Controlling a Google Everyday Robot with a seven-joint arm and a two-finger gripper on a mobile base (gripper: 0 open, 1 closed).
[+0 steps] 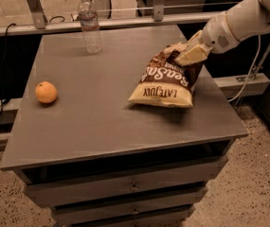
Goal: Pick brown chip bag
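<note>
The brown chip bag [165,82] is dark brown with cream ends and white "Sea Salt" lettering. It stands tilted on the right side of the grey table [101,122]. Its lower "LATE JULY" end rests on the tabletop and its upper end is raised. My gripper [190,55] reaches in from the upper right on a white arm [241,22] and is shut on the bag's upper end, holding it up. The cream fingers [193,53] cover part of the bag's top edge.
An orange [46,92] lies on the left side of the table. A clear water bottle [90,25] stands at the back near a metal rail [101,22]. Drawers [125,188] are below the tabletop. A cable [250,74] hangs at the right.
</note>
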